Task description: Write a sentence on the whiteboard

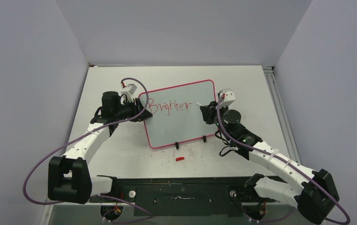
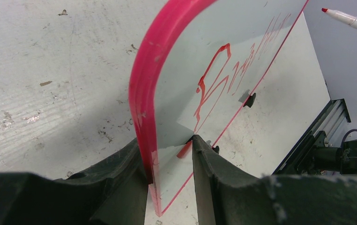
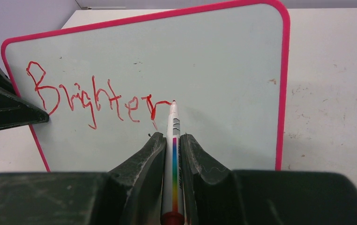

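The right fingers [image 3: 155,145], dark, matte and ridged, are clamped on a marker [image 3: 173,123]. Its slim white barrel carries a rainbow stripe along its length and tapers to a red tip. The tip is held just clear of the whiteboard [image 3: 214,56] right of the middle of its face, at the end of the stroke of the last "r". The left fingers [image 2: 202,150], of the same dark plastic, are closed on the whiteboard's left edge, one finger on the face and one behind it, with the rounded pink-red frame pinched between them.

The whiteboard is a flat rectangle with a glossy, pale face and a thin frame with rounded corners. It is propped, leaning back, on two small black feet [image 1: 176,145] at its near edge, and it stands at the middle of the bench [image 1: 242,84].

Of the sentence [image 3: 92,101], only the word "Brighter" is seen. It is drawn in thin, uneven red strokes across the upper left part of the face, starting just beside the left frame.

A small red piece [image 1: 180,159], possibly a cap, lies on the bench just in front of the whiteboard's near edge. The bench around the whiteboard is white and matte, scuffed and flecked with dark marks.
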`<state>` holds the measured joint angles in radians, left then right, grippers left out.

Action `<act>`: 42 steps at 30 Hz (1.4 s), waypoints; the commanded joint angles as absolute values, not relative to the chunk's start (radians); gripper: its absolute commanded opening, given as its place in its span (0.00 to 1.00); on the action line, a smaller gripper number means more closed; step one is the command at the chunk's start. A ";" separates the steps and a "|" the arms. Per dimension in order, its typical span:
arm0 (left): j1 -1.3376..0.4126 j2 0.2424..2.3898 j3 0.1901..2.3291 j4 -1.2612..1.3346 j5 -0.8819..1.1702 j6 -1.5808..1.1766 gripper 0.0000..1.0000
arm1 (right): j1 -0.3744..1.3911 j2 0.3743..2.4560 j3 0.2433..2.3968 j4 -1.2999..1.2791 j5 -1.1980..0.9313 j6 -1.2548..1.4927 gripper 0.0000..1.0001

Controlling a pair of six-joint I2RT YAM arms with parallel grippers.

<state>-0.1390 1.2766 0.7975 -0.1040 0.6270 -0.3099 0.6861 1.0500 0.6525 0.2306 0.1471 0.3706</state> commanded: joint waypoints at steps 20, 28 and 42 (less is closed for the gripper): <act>-0.139 1.238 0.833 -0.081 0.601 -0.291 0.33 | 0.538 1.063 0.654 0.285 -0.063 0.396 0.05; -0.138 1.241 0.832 -0.081 0.602 -0.290 0.33 | 0.537 1.099 0.650 0.300 -0.050 0.395 0.05; -0.138 1.243 0.833 -0.081 0.601 -0.290 0.34 | 0.532 1.066 0.636 0.251 0.088 0.395 0.05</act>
<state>-0.1425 1.2694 0.7975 -0.1101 0.6136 -0.3050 0.5381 1.1007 0.6487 0.2367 0.0181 0.3943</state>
